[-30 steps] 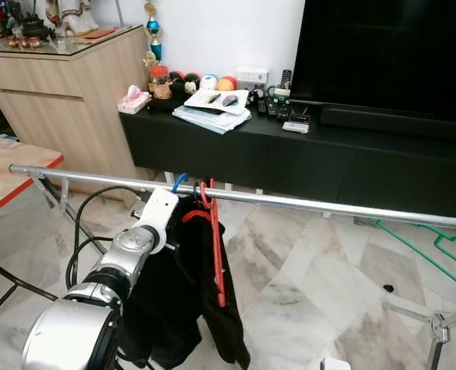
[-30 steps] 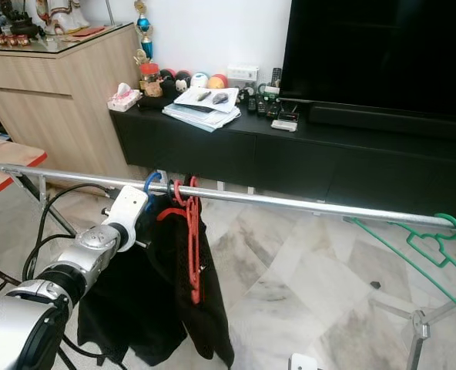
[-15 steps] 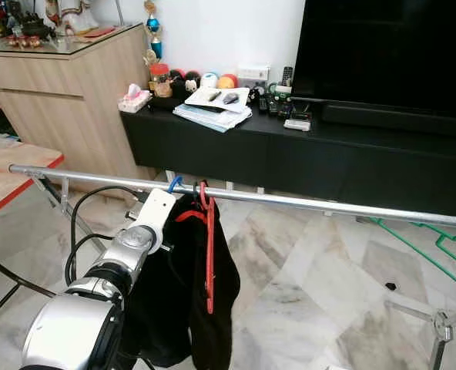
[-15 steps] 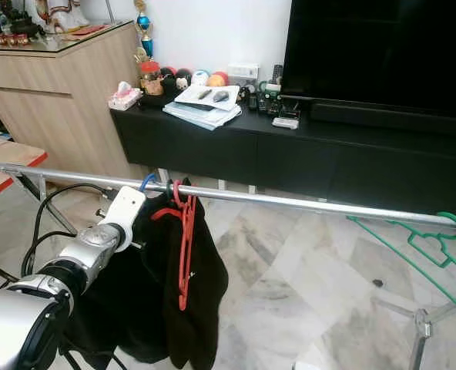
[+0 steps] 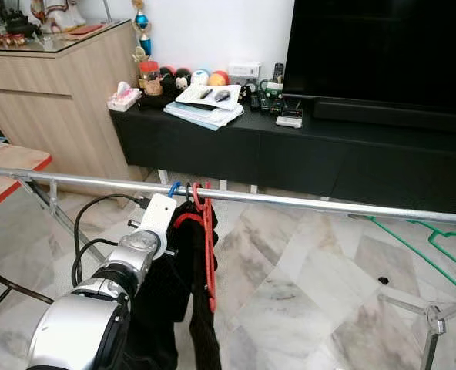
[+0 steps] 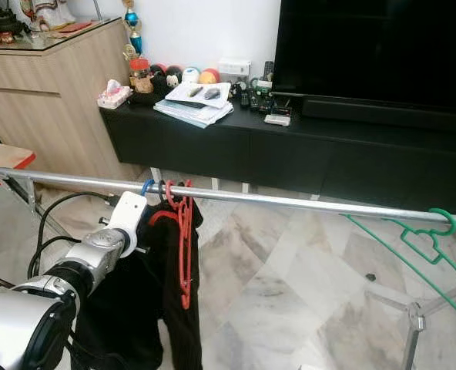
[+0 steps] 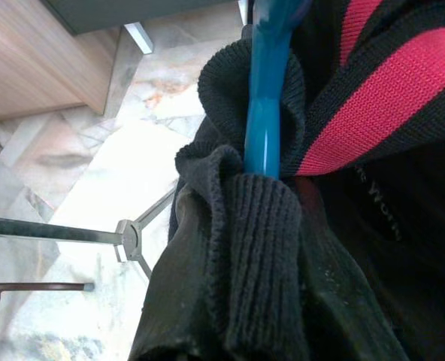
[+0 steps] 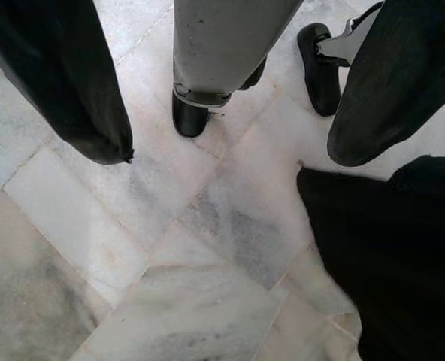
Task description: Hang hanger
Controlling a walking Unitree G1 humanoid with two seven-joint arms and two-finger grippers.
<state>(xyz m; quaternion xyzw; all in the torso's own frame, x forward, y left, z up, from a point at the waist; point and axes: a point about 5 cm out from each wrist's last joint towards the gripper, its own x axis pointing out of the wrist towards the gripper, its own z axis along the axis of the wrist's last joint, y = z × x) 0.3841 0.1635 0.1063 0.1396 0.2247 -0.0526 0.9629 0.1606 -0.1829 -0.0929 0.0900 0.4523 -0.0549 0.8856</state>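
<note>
The left hand [image 5: 169, 206] is raised just under the long silver metal rail [image 5: 305, 203], its white wrist housing pressed against the black knitted garment with red stripes [image 7: 343, 188]. How far its fingers are parted cannot be told, since they are buried in the cloth, and whether anything is held cannot be told either. In the left wrist view, the blue plastic hanger [image 7: 266, 105] is seen right before the hand, its neck running up out of the ribbed black collar toward the rail. Its hook [image 5: 173, 187] is curled over the rail directly above the hand, and the garment hangs straight down from it beside and below the hand.

Just to the right of the hand, a red plastic hanger [image 5: 209, 247] is hooked on the same rail, its long axis hanging down nearly vertical against the black cloth. Pale lettering on the garment is seen in the left wrist view, but it cannot be read.

Far to the right along the rail, a green plastic hanger [image 6: 420, 247] is hooked on, slanting down to the right. Beyond the rail, a long black TV counter [image 5: 290, 146] carries papers, remotes and small round ornaments; no labels on them can be read.

The right hand [image 8: 230, 105] hangs low over the pale marble floor [image 8: 132, 248], its two black fingers spread wide apart and holding nothing.
</note>
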